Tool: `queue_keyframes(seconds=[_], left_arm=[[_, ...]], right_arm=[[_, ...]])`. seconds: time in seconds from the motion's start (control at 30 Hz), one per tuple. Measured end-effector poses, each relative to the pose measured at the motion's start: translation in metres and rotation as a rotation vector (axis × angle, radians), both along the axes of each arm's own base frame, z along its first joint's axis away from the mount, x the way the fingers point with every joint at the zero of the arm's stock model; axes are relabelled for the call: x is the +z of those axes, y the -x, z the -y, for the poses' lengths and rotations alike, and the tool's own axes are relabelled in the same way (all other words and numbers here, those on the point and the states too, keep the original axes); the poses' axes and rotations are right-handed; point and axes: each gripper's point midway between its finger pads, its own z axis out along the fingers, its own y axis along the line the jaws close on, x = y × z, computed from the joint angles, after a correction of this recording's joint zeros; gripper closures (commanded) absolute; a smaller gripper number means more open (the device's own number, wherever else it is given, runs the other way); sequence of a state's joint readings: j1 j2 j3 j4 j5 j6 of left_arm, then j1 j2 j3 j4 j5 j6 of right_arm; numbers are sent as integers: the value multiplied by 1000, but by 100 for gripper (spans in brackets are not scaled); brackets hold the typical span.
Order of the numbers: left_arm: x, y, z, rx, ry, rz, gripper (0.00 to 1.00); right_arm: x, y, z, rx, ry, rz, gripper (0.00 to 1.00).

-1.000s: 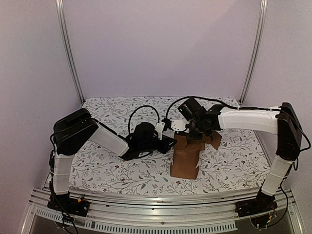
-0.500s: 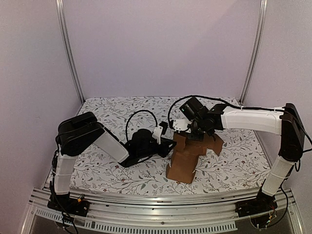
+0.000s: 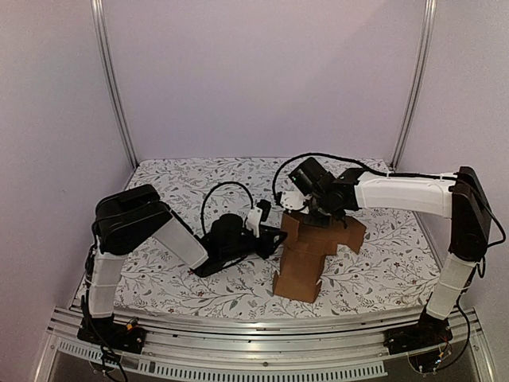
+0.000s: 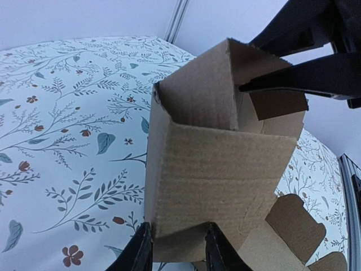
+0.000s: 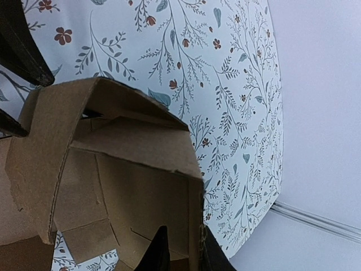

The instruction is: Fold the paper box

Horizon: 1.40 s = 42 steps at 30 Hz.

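The paper box [image 3: 305, 253] is brown cardboard, partly folded, and stands tilted on the floral cloth with flaps hanging loose at its right. My right gripper [image 3: 307, 212] comes from above. In the right wrist view the right gripper [image 5: 189, 255] is shut on a thin wall of the paper box [image 5: 130, 186], one finger inside and one outside. My left gripper [image 3: 273, 237] is at the box's left side. In the left wrist view the left gripper [image 4: 178, 251] has its fingers apart, with the lower panel of the paper box [image 4: 214, 180] just beyond the tips. The right gripper's black fingers [image 4: 304, 73] show at that view's top right.
A floral cloth [image 3: 175, 278] covers the table. Pale walls and two metal posts [image 3: 111, 87] enclose it on three sides. A metal rail [image 3: 254, 350] runs along the near edge by the arm bases. A black cable [image 3: 227, 191] loops over the left wrist.
The box has tipped and turned a little leftward under the right gripper. The left arm has drawn slightly back to the left and its fingers stand wider apart.
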State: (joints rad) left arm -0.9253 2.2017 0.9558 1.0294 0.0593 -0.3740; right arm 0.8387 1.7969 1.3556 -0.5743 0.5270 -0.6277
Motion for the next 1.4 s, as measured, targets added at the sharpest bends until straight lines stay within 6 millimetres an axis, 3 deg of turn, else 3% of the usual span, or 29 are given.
queue_keyframes(seconds=[0.37,0.7,0.9,1.1,1.3,1.4], left_arm=[[0,0,1,-1,17,10,71],[-12,0,1,3,21,-5,70],[-9,0,2,2,42,7,69],[-8,3,-3,1,57,18,63],[-10,8,-4,-17,57,14,62],[-10,9,-2,-29,59,13,62]], right_arm=[[-3,4,-4,5,-9,-15,76],[-9,31,-8,20,-74,-153,64],[-7,39,-9,9,-101,-201,64],[2,33,-8,-19,-126,-194,71],[7,28,-8,-36,-138,-178,91],[7,28,-7,-35,-129,-174,94]])
